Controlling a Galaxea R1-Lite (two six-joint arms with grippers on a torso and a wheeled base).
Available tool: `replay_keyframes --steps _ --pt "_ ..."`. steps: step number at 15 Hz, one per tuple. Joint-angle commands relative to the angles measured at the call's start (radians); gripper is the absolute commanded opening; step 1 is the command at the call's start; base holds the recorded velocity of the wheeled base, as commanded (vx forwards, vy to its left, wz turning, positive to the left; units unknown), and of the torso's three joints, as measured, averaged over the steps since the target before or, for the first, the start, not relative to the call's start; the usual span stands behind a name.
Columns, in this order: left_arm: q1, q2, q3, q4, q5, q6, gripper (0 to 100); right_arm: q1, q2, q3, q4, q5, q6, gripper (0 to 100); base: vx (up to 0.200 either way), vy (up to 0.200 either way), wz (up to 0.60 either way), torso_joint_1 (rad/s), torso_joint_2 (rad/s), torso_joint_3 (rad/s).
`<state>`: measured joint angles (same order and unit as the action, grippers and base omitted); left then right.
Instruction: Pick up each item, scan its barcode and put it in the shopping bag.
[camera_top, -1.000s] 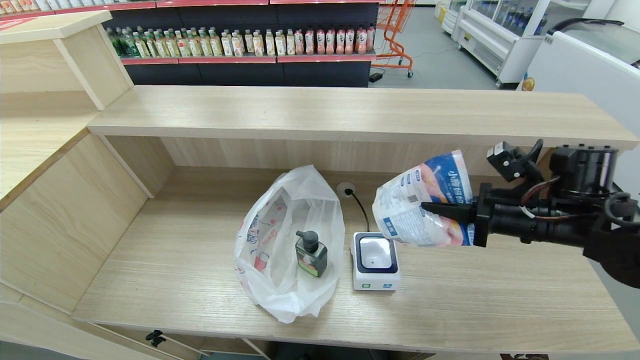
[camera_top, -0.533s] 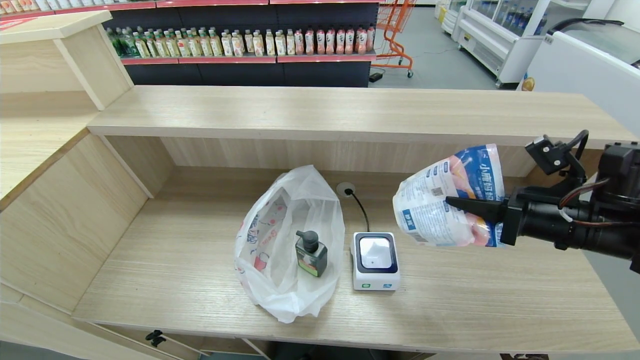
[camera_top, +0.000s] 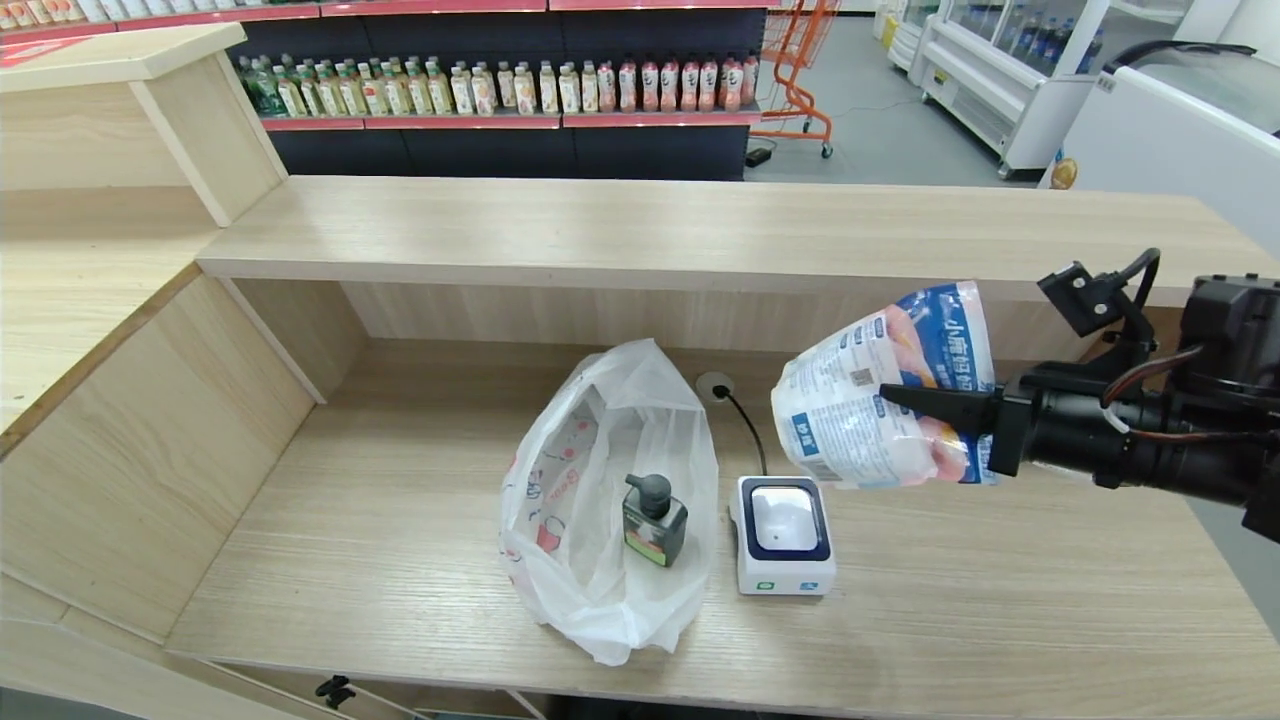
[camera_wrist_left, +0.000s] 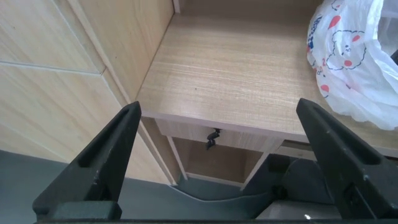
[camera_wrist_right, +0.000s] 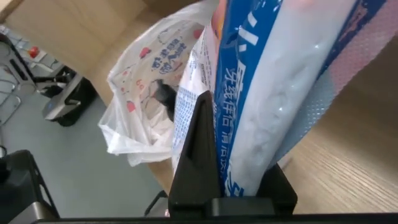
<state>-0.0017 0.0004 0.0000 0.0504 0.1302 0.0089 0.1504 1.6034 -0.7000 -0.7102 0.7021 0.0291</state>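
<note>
From above, the head camera looks forward and down over the counter (camera_top: 400, 520). The left wrist camera sits off the counter's near edge, looking down at its corner, and the right wrist camera presses close behind the pouch (camera_wrist_right: 273, 93). All three catch the bag (camera_top: 560, 500).

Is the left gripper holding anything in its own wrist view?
No, the left gripper stands wide open and empty, with only the counter showing through the gap.
</note>
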Motion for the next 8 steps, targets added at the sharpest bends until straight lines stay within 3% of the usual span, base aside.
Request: replay_keyframes --steps 1,8 --pt "0.0 0.0 0.0 0.0 0.0 -0.001 100 0.017 0.079 -0.049 0.0 -0.001 0.0 0 0.0 0.0 0.0 0.0 0.0 0.0" --pt "0.0 0.0 0.0 0.0 0.0 0.0 100 0.149 0.305 -0.191 -0.006 -0.015 -0.006 0 0.0 0.0 0.0 0.0 0.0 0.0"
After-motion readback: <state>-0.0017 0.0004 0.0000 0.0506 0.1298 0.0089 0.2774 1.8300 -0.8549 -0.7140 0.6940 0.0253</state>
